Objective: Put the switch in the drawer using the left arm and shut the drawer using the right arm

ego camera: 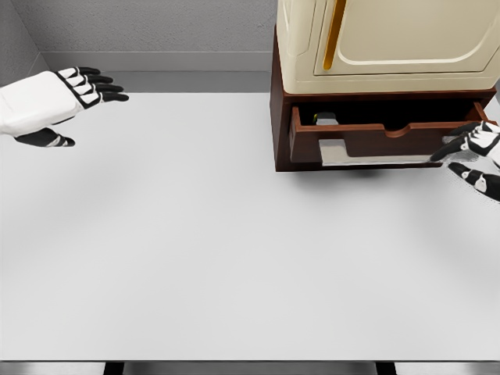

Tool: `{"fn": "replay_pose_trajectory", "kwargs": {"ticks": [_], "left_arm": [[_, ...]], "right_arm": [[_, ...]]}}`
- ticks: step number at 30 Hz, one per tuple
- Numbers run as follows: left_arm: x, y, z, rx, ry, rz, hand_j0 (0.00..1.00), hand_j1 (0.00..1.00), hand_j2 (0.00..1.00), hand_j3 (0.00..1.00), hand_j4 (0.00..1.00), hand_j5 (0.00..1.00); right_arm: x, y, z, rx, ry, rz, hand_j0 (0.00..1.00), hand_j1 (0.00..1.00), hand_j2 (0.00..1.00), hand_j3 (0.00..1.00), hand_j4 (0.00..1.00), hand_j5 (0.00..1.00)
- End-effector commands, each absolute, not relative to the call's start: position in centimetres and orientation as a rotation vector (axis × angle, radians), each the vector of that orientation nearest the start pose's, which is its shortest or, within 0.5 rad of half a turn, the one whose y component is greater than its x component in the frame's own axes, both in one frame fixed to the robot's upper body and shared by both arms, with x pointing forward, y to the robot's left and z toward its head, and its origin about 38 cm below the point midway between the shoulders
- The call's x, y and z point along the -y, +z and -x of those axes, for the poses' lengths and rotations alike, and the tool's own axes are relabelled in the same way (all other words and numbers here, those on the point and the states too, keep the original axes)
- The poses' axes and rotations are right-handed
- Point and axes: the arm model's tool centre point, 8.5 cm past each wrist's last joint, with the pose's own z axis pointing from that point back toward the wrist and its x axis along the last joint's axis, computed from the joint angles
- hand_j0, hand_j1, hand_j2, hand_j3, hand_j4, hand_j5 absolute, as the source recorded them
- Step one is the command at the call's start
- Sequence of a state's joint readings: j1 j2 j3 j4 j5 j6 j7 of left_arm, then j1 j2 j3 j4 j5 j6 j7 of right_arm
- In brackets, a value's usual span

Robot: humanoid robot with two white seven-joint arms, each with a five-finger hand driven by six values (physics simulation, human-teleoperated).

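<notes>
Head view of a white table (195, 250) with a cabinet (383, 86) standing at its far right. The cabinet has a cream upper part with a door and a yellow vertical handle (334, 35), set on a dark brown base. The drawer (375, 141) in that base stands partly pulled out, its front carrying a curved cut-out at the top edge. Inside the drawer, toward its left end just behind the front, lies the switch (326, 119), a small grey object with a green spot, only partly visible over the drawer front. The left hand (66, 98) is raised over the far left edge of the table, well apart from the cabinet; its fingers are extended and spread, holding nothing, with the thumb lower down. The right hand (475, 148) is at the right end of the drawer front, its dark fingertips (457, 137) touching or just beside the front panel; the fingers are loosely extended and grasp nothing.
</notes>
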State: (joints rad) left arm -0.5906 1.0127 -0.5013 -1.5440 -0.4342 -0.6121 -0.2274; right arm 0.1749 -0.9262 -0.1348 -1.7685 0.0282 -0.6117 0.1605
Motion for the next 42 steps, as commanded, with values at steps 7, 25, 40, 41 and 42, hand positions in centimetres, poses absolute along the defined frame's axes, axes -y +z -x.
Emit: {"fn": "replay_pose_trajectory", "kwargs": {"ticks": [7, 25, 40, 41, 42], "left_arm": [[-35.6, 28.9, -41.6, -2.204, 2.688, 0.998, 1.0, 1.0, 1.0, 1.0, 1.0, 1.0], [-35.6, 28.8, -41.6, -2.2, 2.693, 0.997, 1.0, 1.0, 1.0, 1.0, 1.0, 1.0], [-35.6, 28.8, -41.6, -2.204, 2.69, 0.996, 1.0, 1.0, 1.0, 1.0, 1.0, 1.0], [-35.6, 28.8, -41.6, -2.204, 2.691, 0.997, 1.0, 1.0, 1.0, 1.0, 1.0, 1.0], [-35.6, 28.8, -41.6, -2.204, 2.691, 0.997, 1.0, 1.0, 1.0, 1.0, 1.0, 1.0]], "right_arm": [[40.7, 24.5, -30.5, 1.891, 1.287, 0.423, 0.54, 0.54, 0.54, 0.54, 0.54, 0.54], [38.4, 20.3, -30.2, 1.789, 1.411, 0.356, 0.54, 0.54, 0.54, 0.54, 0.54, 0.54], [36.6, 18.6, -34.1, 1.785, 1.452, 0.358, 0.54, 0.54, 0.54, 0.54, 0.54, 0.54], [36.4, 18.4, -34.5, 1.789, 1.442, 0.353, 0.54, 0.54, 0.54, 0.54, 0.54, 0.54], [36.7, 18.5, -35.1, 1.791, 1.434, 0.368, 0.54, 0.54, 0.54, 0.54, 0.54, 0.54]]}}
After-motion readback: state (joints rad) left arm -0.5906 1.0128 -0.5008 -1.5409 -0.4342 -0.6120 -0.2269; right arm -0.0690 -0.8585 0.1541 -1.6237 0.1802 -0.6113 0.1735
